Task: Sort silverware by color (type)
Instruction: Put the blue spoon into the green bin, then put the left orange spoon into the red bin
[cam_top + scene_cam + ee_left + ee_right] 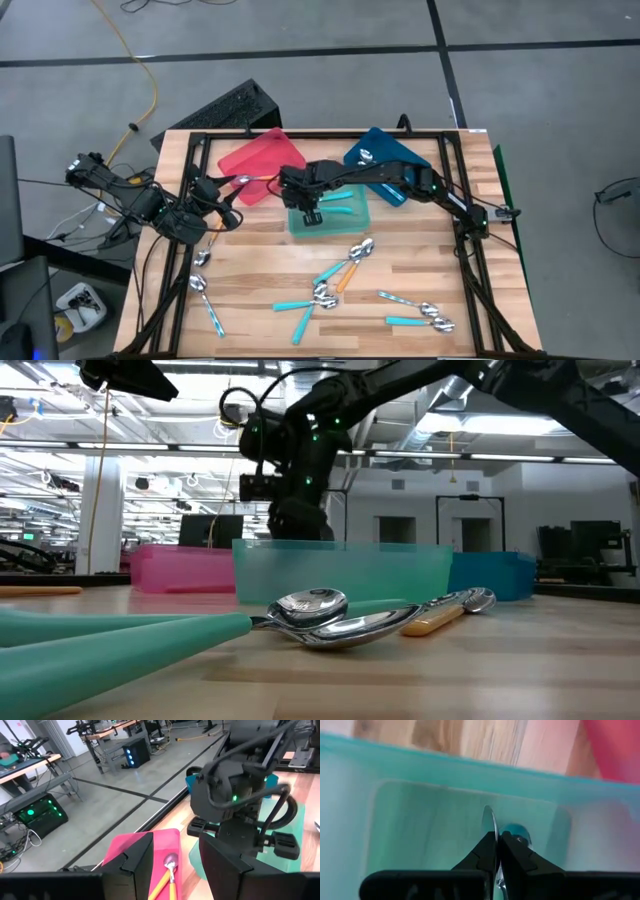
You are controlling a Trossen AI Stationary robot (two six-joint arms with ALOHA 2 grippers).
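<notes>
3 shallow plastic trays sit along the far half of the bench (400,270), a butcher-block top of pale wood strips inside a black frame: a red tray (255,155) on the left, a translucent teal tray (352,215) in the middle, a blue tray (385,152) to the right. All 3 are smooth, rectangular and low-walled.

Spoons (345,270) with polished metal bowls and thin handles lie loose over the near half, mostly teal, at least 1 orange, some crossed or touching in a cluster near the middle and others apart toward the near corners. From bench level, 2 shiny bowls (320,615) rest one against the other beside a teal handle.

Right gripper (497,851) hangs down inside the teal tray at its left end, fingers pinched on a thin upright metal spoon (490,822) — its edge shows between the tips, above the tray floor. Other teal-handled spoons (345,203) lie in that tray.

Left gripper (176,870) hovers over the red tray's near edge, fingers parted and holding nothing; an orange spoon (169,872) lies in the red tray between them. A spoon bowl (364,154) shows in the blue tray.

Bare wood stays open along the right side — the arms crowd the trays' left.
</notes>
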